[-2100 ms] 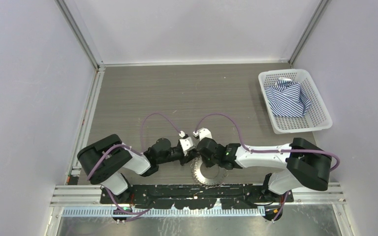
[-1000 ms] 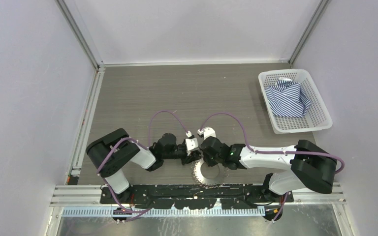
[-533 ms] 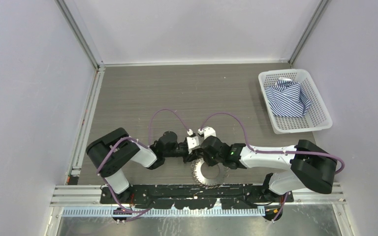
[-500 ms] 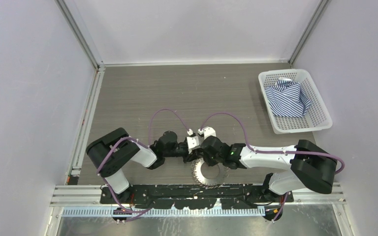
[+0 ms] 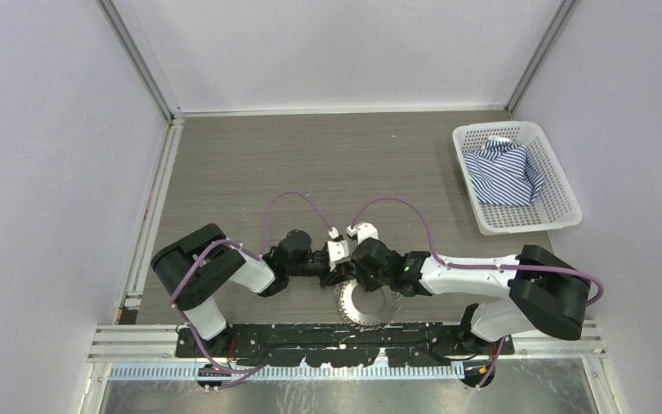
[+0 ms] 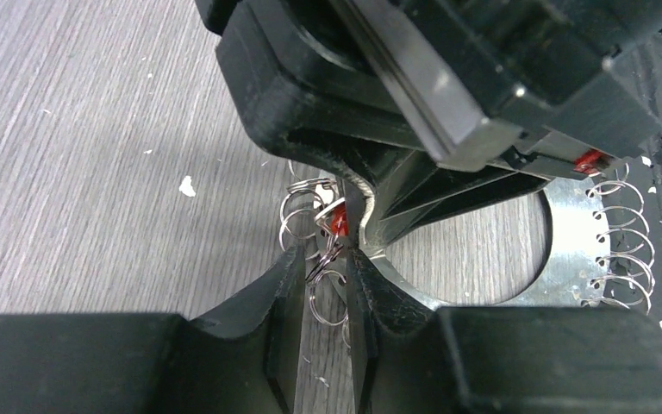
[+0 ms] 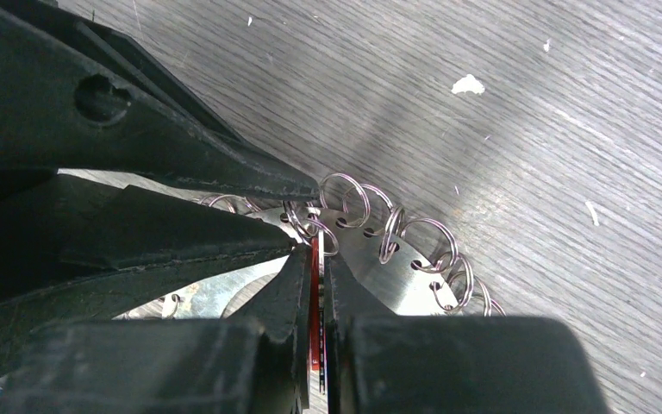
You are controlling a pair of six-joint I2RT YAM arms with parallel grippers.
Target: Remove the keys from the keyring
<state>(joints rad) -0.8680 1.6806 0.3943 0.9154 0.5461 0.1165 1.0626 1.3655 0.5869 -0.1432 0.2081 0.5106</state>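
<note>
The keyring [image 5: 365, 320] is a flat silvery ring lying near the table's front edge, and its rim [image 6: 569, 250] is pierced with holes. The keys [image 7: 414, 237] fringe it as small silvery wire loops. My right gripper [image 7: 315, 254] is shut on the red-headed key [image 7: 315, 278] at the ring's far-left rim. My left gripper [image 6: 326, 254] meets it tip to tip. Its jaws stand narrowly apart, closing on a small wire loop [image 6: 323, 261] just below the red key [image 6: 338, 222]. From above, both grippers [image 5: 340, 271] hide that spot.
A white plastic basket [image 5: 569, 216] holding a blue-striped cloth [image 5: 504, 172] stands at the right edge. A black rail [image 5: 345, 341] runs along the table's front just in front of the keyring. White specks dot the wood [image 6: 187, 185].
The left wrist has edged slightly toward the right one over the last second. Both grippers stay together over the ring's rim, and the ring has not moved.
</note>
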